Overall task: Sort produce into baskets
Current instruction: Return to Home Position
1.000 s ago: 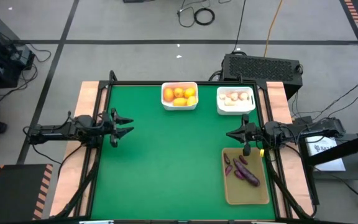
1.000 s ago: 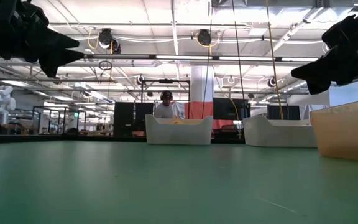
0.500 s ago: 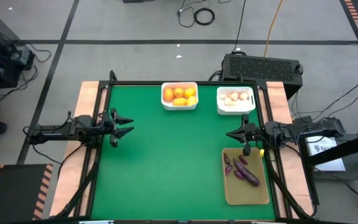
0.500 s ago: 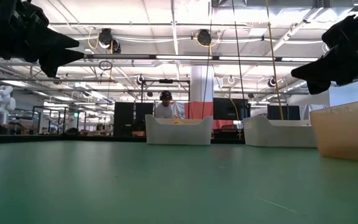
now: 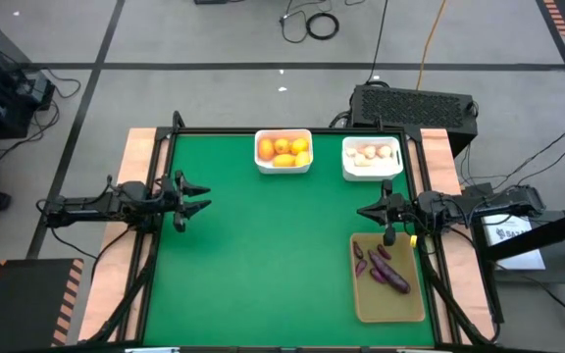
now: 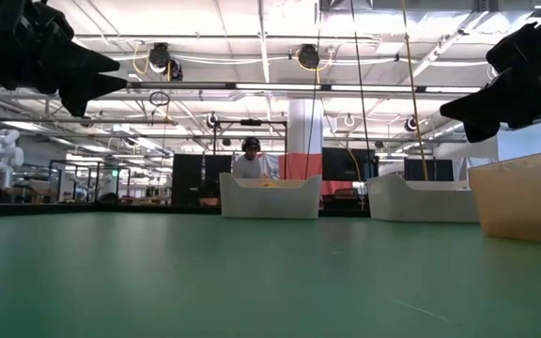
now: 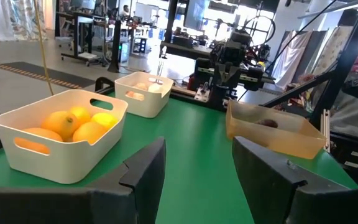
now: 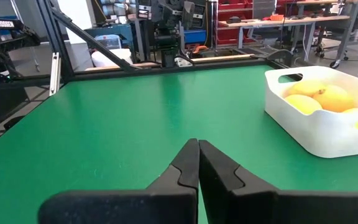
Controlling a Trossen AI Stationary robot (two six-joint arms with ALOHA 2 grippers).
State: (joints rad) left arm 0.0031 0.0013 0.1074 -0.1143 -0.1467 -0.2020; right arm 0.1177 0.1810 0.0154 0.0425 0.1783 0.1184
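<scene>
Left tool (image 5: 204, 197) above the left part of the green table (image 5: 273, 255), pointing toward the middle, fingers (image 7: 143, 171) partly open, nothing between them. Right tool (image 5: 361, 210) above the right part of the table, facing the left one, just beside the end of the tan tray (image 5: 390, 306) nearest the bins, fingers (image 8: 185, 165) pressed together, gripping nothing. Both raised clear of the table in the low view, left tool at the upper left, right tool at the upper right.

Orange fruits (image 5: 284, 149) heaped in a white bin (image 5: 282, 168) at the top edge of the table in the high view, about midway across. White bulbs (image 5: 371, 153) in a second white bin (image 5: 372, 176) to its right, near the corner, apart from the first. Purple pieces (image 5: 376, 263) lying in the tan tray along the right edge, bunched in the half nearest the bins, the longest slanted across the others' lower side.

Black box (image 5: 415, 103) with a grille on the floor just past the second white bin. Person (image 6: 250, 161) far back in the room, seen above the white bin in the low view.
</scene>
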